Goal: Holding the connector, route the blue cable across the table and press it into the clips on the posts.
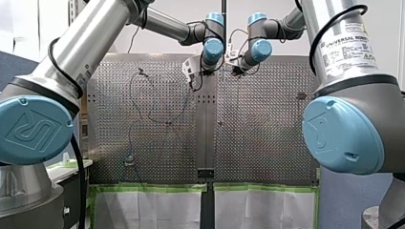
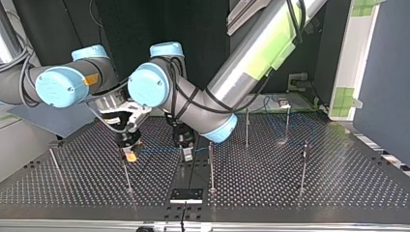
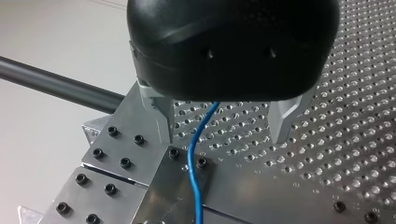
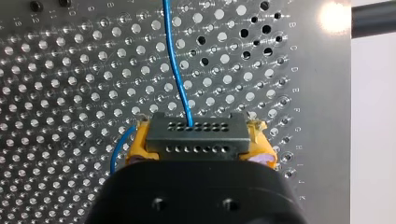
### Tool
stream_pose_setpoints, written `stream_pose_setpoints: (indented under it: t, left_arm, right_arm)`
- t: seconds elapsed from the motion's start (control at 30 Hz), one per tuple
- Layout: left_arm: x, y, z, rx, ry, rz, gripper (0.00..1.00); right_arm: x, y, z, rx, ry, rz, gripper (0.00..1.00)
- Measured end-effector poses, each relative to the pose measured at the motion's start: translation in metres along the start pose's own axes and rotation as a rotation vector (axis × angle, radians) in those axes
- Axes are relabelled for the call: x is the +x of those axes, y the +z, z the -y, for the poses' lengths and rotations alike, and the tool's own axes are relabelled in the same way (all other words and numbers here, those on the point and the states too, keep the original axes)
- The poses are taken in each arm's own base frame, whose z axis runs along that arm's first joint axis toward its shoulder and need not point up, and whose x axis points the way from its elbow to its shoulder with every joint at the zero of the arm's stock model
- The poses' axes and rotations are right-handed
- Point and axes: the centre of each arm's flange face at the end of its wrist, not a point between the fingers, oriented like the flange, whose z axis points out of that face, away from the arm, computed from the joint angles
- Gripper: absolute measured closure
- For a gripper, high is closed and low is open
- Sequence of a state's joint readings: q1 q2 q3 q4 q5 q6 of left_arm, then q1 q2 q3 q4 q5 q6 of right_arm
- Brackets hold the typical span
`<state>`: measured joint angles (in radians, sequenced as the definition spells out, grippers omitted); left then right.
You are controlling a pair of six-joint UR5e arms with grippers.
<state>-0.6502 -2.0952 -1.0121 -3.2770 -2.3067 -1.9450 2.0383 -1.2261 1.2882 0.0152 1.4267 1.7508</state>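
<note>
My right gripper (image 4: 200, 145) is shut, with its yellow pads (image 4: 137, 144) on both ends of a black connector (image 4: 196, 128) with rows of small holes. The blue cable (image 4: 176, 65) leaves the connector's top and runs ahead over the perforated table (image 4: 70, 93). In the top view my right gripper (image 2: 129, 154) hangs low beside a thin post (image 2: 126, 171), and the cable (image 2: 157, 150) stretches level to my left gripper (image 2: 186, 153). My left gripper (image 3: 222, 130) is open. Its metal fingers (image 3: 161, 123) stand wide on either side of the cable (image 3: 193, 158) without touching it.
Several thin upright posts stand on the table: one (image 2: 211, 166) just beside my left gripper, others (image 2: 246, 126) (image 2: 303, 166) further to the top view's right. A small black block (image 2: 186, 195) sits at the table's near edge. Bolted metal plates (image 3: 116, 163) lie under my left gripper.
</note>
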Motion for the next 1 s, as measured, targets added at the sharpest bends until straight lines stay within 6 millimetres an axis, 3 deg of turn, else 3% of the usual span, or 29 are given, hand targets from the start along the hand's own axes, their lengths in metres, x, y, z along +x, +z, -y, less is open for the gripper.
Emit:
stream_pose_setpoints:
  t: [0.3,0.7,0.77,0.8,0.83,0.87,0.93,0.97,1.0]
  left_arm:
    - [0.021,0.014,-0.001,-0.005,0.03,-0.023,0.02]
    - [0.022,0.022,0.004,0.039,0.003,-0.023,0.02]
    - [0.023,0.022,0.006,0.055,0.015,-0.026,0.16]
    - [0.023,0.023,0.006,0.061,0.022,-0.028,0.16]
    - [0.024,0.023,0.006,0.064,0.03,-0.031,0.25]
    - [0.025,0.024,0.005,0.063,0.044,-0.036,0.4]
    - [0.025,0.024,0.003,0.055,0.066,-0.04,0.46]
    - [0.026,0.024,0.002,0.048,0.077,-0.04,0.71]
    - [0.026,0.024,0.001,0.042,0.083,-0.039,0.71]
  right_arm:
    - [0.0,0.0,0.0,0.0,0.001,0.001,1.0]
    - [0.0,0.0,0.0,0.0,0.001,0.001,1.0]
    - [0.0,0.0,0.0,0.0,0.001,0.001,1.0]
    - [0.0,0.0,0.0,0.0,0.001,0.001,1.0]
    - [0.0,0.0,0.0,0.0,0.001,0.001,1.0]
    - [0.0,0.0,0.0,0.0,0.001,0.001,1.0]
    - [0.0,0.0,0.0,0.001,0.001,0.001,1.0]
    - [0.0,0.0,0.001,0.002,0.001,0.001,1.0]
    - [0.0,0.0,0.001,0.002,0.001,0.001,1.0]
